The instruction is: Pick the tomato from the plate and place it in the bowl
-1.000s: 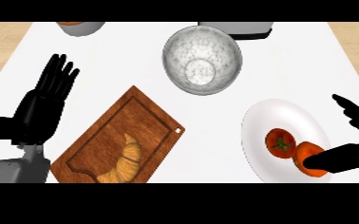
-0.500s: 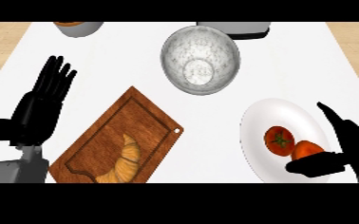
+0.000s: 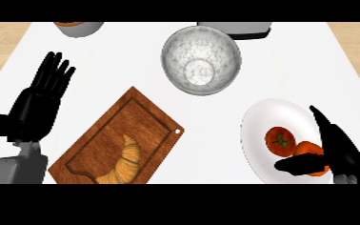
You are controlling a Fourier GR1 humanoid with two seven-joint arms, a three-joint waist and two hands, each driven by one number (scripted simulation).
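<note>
Two tomatoes (image 3: 280,140) lay on the white plate (image 3: 256,119), just left of the right hand (image 3: 336,148), whose thumb reached over the nearer one. The left hand (image 3: 38,102) rested open, far away from the steel bowl (image 3: 202,59).

A wooden cutting board (image 3: 119,143) lies at an angle on the white table (image 3: 126,62), near its front-left part, with 1 croissant (image 3: 124,164) resting on the board's near end. At the table's far edge sit a grey pot (image 3: 79,27) with something orange inside, toward the far-left corner, and a grey appliance (image 3: 239,29) right of the middle.
</note>
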